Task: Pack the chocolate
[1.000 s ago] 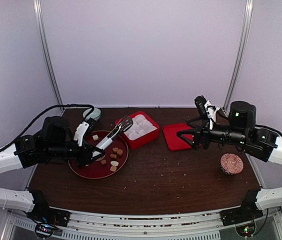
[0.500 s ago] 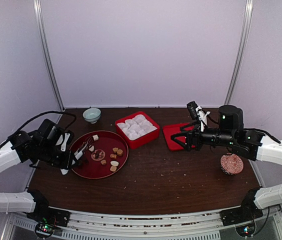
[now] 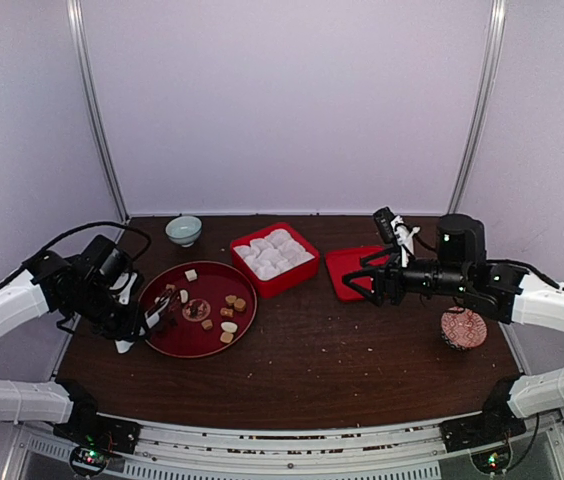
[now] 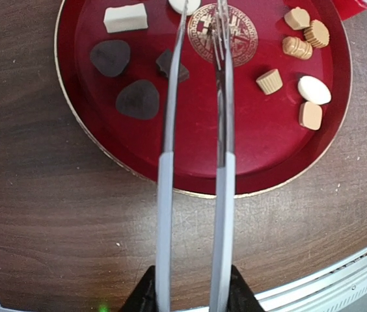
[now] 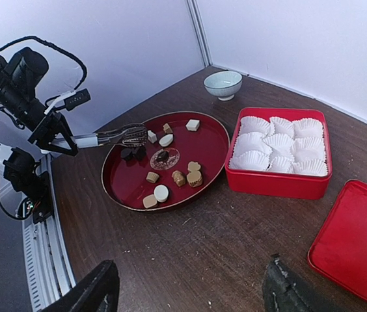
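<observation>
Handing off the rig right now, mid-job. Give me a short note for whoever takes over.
Left gripper: shut on the tongs, tips above the red plate, no piece clearly gripped.
Right gripper: open, empty, hovering by the red lid.
Chocolate: all on the plate.
Red box: paper cups only, none filled.
Done: nothing packed. To do: every piece into the cups.
</observation>
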`<action>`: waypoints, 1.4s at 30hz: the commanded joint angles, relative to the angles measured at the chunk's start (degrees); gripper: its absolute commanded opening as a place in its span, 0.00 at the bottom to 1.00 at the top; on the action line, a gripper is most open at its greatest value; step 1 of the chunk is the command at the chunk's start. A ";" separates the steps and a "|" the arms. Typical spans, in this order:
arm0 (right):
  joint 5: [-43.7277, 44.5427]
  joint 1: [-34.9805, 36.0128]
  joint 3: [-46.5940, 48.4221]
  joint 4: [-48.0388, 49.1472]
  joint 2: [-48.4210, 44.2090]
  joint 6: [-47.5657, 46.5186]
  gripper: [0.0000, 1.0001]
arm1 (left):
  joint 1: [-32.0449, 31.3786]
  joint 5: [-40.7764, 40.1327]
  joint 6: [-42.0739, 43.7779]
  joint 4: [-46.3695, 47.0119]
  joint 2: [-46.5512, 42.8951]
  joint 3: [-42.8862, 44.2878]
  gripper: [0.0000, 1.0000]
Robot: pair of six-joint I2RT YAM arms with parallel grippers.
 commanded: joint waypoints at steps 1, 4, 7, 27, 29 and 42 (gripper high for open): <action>-0.87 -0.48 -0.98 1.37 -1.11 -0.42 0.76 | 0.71 0.07 -1.26 0.39 0.90 0.50 0.31; -1.02 -0.48 -1.05 1.25 -1.10 -0.62 0.76 | 0.70 -0.62 -1.79 -0.07 1.36 0.05 0.31; -1.44 -0.56 -1.05 1.39 -0.80 -0.71 0.76 | 0.67 -1.22 -2.17 -0.71 1.67 -0.07 0.33; -2.48 -0.65 -1.29 1.39 -0.99 -0.88 0.76 | 0.68 -0.87 -1.99 -0.61 4.96 -0.60 0.35; -2.29 -0.65 -1.32 1.24 -1.18 -1.05 0.76 | 0.73 -0.58 -1.74 -0.20 5.61 -0.60 0.33; -1.83 -0.80 -1.10 0.16 -1.88 -1.50 0.75 | 0.74 -0.39 -1.22 -0.41 2.90 2.60 0.13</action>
